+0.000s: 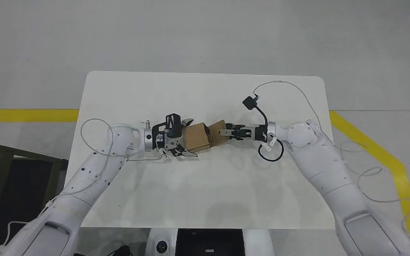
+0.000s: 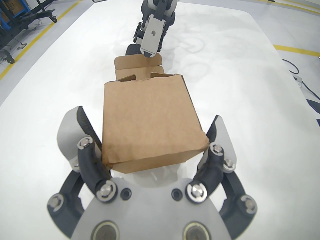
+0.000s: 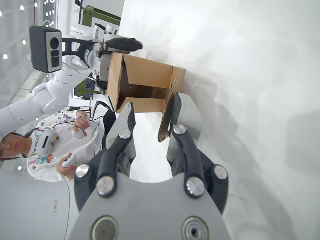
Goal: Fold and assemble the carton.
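Observation:
A small brown carton (image 1: pixel 197 136) is held up over the middle of the white table (image 1: pixel 205 192). My left gripper (image 1: pixel 181 137) is wide open around the carton's closed end, its fingers (image 2: pixel 86 131) pressing the two corners of the carton (image 2: pixel 147 116). The far end of the carton (image 3: pixel 147 73) is open, with its flaps loose. My right gripper (image 3: pixel 153 112) is open at that end. One end flap (image 3: pixel 163 123) stands between its fingers and rests against one finger (image 3: pixel 176 108). In the left wrist view the right gripper (image 2: pixel 146 53) straddles this flap (image 2: pixel 136 62).
A thin white cable (image 1: pixel 291 86) loops over the table's far right part, with a black device (image 1: pixel 250 101) on a stalk above the right arm. The table's near half and far left are bare.

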`<state>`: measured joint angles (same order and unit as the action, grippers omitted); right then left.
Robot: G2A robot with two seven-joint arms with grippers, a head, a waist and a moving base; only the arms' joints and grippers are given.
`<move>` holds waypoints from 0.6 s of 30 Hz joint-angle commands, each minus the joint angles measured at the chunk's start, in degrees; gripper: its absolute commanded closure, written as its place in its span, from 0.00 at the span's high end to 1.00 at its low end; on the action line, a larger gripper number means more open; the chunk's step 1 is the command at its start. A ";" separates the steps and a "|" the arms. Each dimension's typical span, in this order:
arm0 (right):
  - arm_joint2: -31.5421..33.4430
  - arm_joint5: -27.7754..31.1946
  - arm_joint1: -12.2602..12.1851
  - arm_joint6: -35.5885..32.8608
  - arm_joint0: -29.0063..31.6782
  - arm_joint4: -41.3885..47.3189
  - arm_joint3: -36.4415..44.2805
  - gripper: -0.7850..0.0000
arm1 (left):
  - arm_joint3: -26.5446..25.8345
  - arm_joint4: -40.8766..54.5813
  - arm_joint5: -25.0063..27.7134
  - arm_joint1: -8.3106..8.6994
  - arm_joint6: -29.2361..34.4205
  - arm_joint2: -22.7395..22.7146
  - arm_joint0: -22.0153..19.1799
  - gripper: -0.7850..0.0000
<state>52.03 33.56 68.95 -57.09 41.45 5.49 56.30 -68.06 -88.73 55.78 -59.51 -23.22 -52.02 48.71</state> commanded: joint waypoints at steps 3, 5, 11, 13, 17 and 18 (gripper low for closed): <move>-0.62 0.95 0.46 -0.36 -0.45 1.92 -0.22 0.36 | 0.04 -0.11 0.12 0.05 -0.07 -0.13 0.05 1.00; -0.94 1.44 0.69 -0.43 -0.59 2.76 -0.10 0.36 | 0.02 -0.15 0.14 0.06 -0.11 -0.16 0.07 1.00; -2.44 2.14 1.53 -0.98 -1.23 4.77 0.68 0.36 | -0.05 -0.30 0.40 0.08 -0.20 -0.16 0.12 1.00; -2.71 2.37 1.73 -0.83 -1.50 5.04 0.37 0.36 | -0.07 -0.34 0.47 0.08 -0.23 -0.14 0.14 1.00; -3.24 2.74 2.09 -0.41 -1.64 5.30 -0.83 0.35 | -0.05 -0.49 0.61 0.10 -0.17 -0.13 0.16 1.00; -3.36 2.80 2.20 -0.23 -1.53 5.72 -1.21 0.33 | -0.04 -0.53 0.65 0.11 -0.21 -0.14 0.17 1.00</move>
<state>48.79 36.30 71.04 -57.48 39.83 10.84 55.50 -68.09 -89.22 56.37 -59.41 -23.39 -52.16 48.87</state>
